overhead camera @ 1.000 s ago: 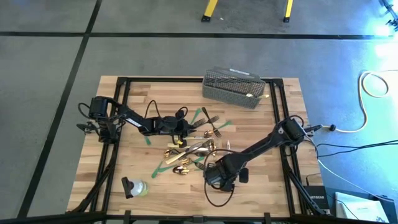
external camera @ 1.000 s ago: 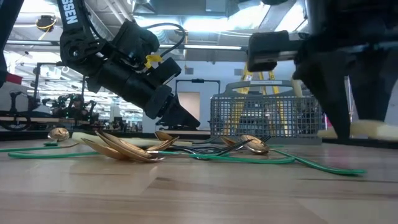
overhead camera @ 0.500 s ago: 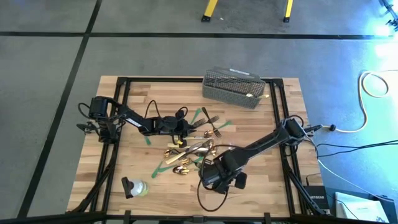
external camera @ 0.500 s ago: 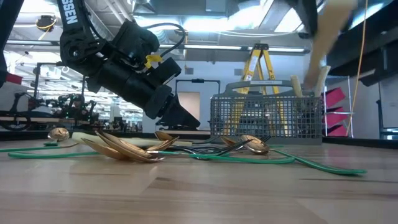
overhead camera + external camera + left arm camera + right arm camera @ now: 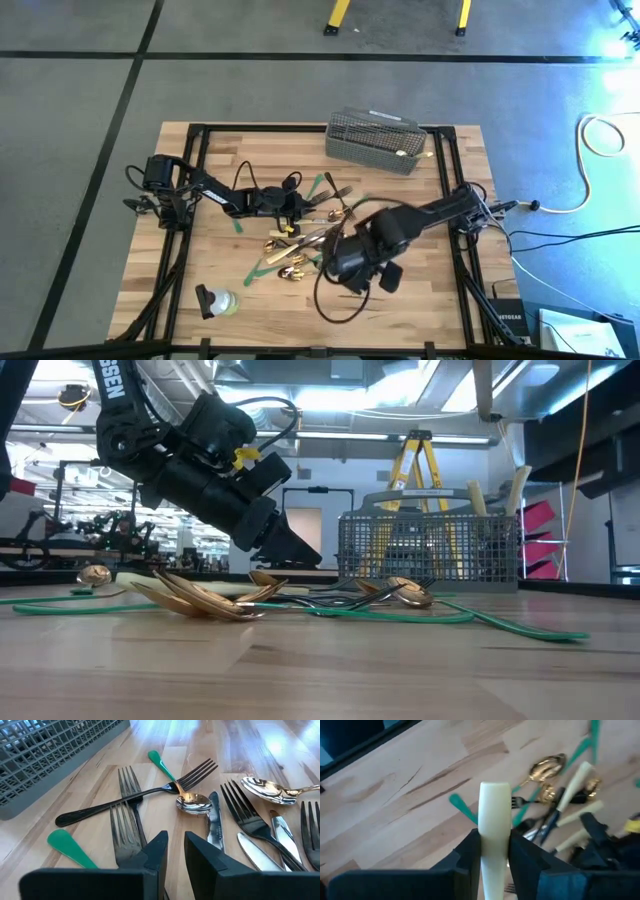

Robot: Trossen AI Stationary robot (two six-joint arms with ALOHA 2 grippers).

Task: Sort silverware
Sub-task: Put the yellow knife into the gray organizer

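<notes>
**A:** Silverware (image 5: pixel 305 240) — where's it sitting?

**B:** Mostly heaped mid-table (image 5: pixel 420 300), between my two arms. Gold spoons (image 5: pixel 200 598), dark forks (image 5: pixel 127 827) and cream-handled knives all tangled together, some with green handles. The low view has the spoons and forks lying flat on the wood.

**A:** Right gripper?

**B:** My right gripper (image 5: pixel 495 857) is up off the table, over the near-right edge of the pile. Fingers pinch a cream knife handle (image 5: pixel 495 827); the handle stands out straight between the two pads. I can't see the blade end. In the low view a pale strip at the top edge may be that knife; not sure.

**A:** Left one?

**B:** Left gripper (image 5: pixel 175 855) is low over the far-left side of the pile, nose angled down toward the forks. Fingers nearly together, narrow slit between them, nothing in it. Just ahead: two dark forks crossed, a small spoon (image 5: pixel 194 802) with a green-tipped handle, a knife blade beside it.

**A:** Basket?

**B:** Grey mesh basket (image 5: pixel 372 140) is at the far edge of the table, well apart from the pile. Some cream handles (image 5: pixel 518 485) already poke up out of it.

**A:** Anything else on the table?

**B:** A small clear bottle with a dark cap (image 5: pixel 215 300) lying at the near-left corner. A yellow ladder (image 5: pixel 418 465) shows behind the basket.
</notes>
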